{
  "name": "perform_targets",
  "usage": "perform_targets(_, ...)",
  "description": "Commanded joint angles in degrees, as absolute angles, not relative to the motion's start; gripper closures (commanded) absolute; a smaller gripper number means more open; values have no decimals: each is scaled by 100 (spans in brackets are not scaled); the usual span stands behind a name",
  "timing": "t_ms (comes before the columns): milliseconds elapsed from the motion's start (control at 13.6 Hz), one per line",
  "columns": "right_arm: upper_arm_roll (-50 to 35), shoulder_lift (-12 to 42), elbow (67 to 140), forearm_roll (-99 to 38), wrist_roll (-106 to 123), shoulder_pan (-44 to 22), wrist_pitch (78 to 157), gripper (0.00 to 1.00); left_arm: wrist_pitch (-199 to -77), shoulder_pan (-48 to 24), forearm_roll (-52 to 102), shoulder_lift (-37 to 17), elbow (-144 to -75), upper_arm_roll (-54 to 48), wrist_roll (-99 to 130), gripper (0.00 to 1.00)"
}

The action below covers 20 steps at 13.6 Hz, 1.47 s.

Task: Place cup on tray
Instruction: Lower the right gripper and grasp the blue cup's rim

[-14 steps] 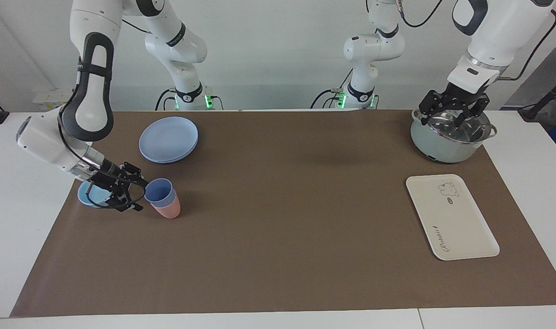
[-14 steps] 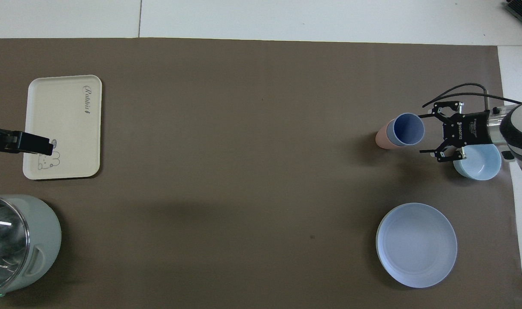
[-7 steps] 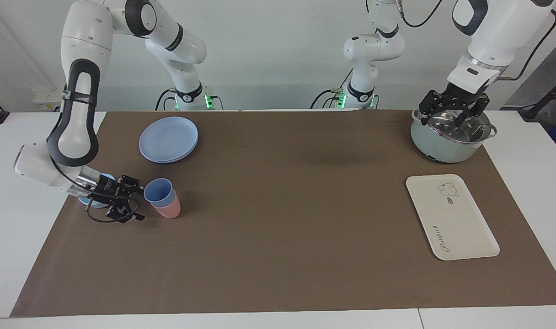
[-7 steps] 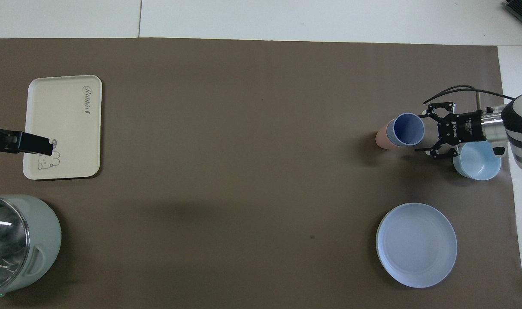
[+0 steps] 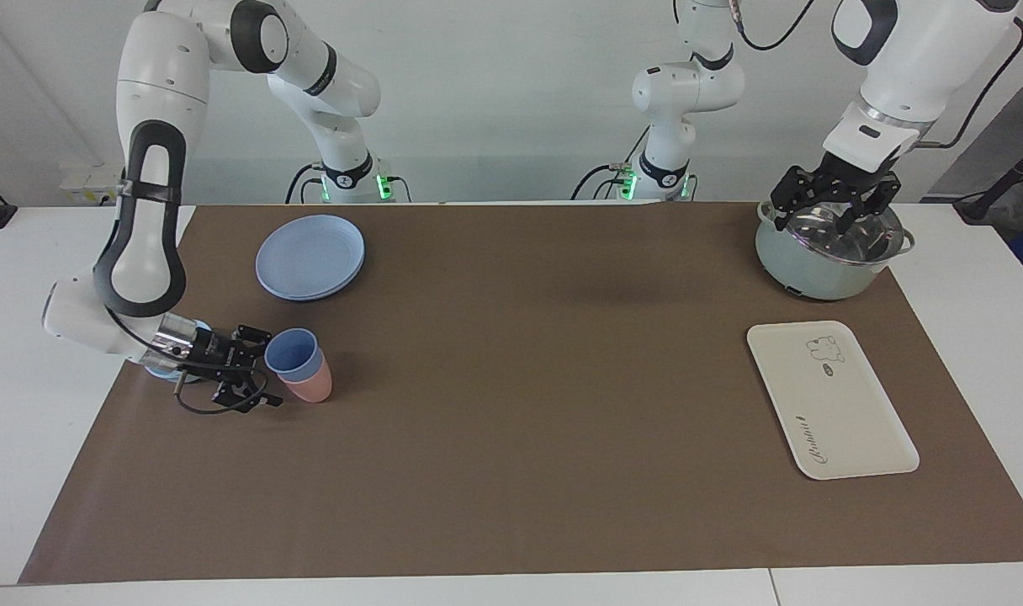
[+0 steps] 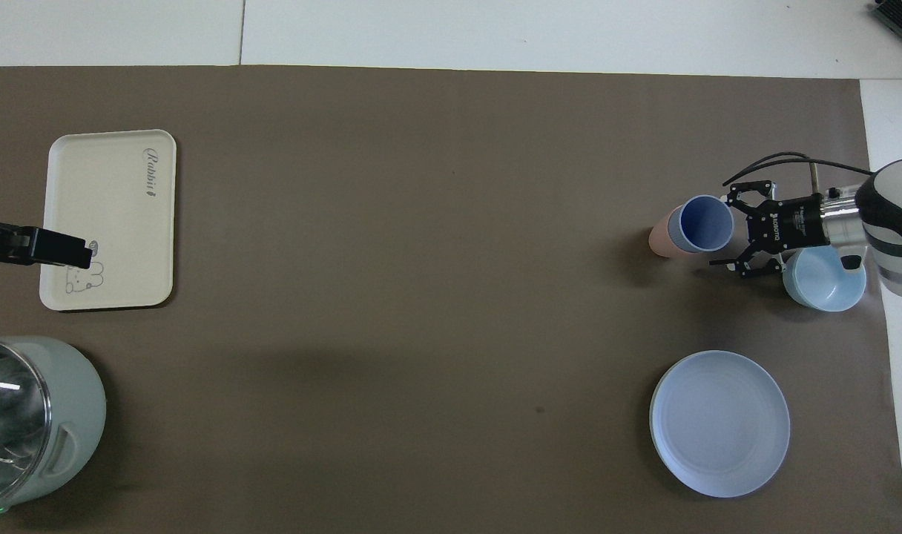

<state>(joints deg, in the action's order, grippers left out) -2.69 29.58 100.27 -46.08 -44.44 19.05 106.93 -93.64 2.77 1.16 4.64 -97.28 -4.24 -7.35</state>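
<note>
- Facing view: the right gripper (image 5: 255,369) lies low over the mat, reaching sideways, fingers spread open. The cup (image 5: 293,353) sits just off its fingertips; whether they touch it cannot be told.
- The cup is nested in a pink cup (image 5: 310,384), which shows below it. The pair stands upright, long axis vertical, mouth up, leaning slightly toward the gripper.
- This view shows the height: the gripper is level with the cup's rim, not above it. The bowl (image 5: 160,364) is mostly hidden under the right wrist.
- The left gripper (image 5: 831,206) hangs over the pot (image 5: 823,252), fingers spread open, holding nothing; this arm waits. The tray (image 5: 829,398) lies bare, well apart from the right gripper, toward the left arm's end.
- Overhead view: the cup (image 6: 705,223) shows its round open mouth, with the pink cup (image 6: 662,236) peeking out on the side away from the right gripper (image 6: 736,226).
- Here the spread is plain: one finger (image 6: 740,190) and the other finger (image 6: 725,262) flank the cup's rim without closing on it.
- The bowl (image 6: 825,280) appears in full beside the wrist, and the plate (image 6: 719,423) is nearer to the robots than the gripper.
- Only a dark piece of the left gripper (image 6: 58,251) shows, over the tray (image 6: 110,222) edge; its fingers cannot be judged here.
</note>
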Motion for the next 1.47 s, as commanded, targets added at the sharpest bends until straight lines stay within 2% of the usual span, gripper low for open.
perform_targets(0, -290, 3059, 9958, -4903, -4114, 1969, 10477, 2, -9439, 352, 44, 571, -9861, -466, -817, 0)
perform_targets(1392, -290, 2988, 10266, -5722, -4105, 1688, 10504, 2, -9431, 352, 44, 571, -9861, -466, -817, 0)
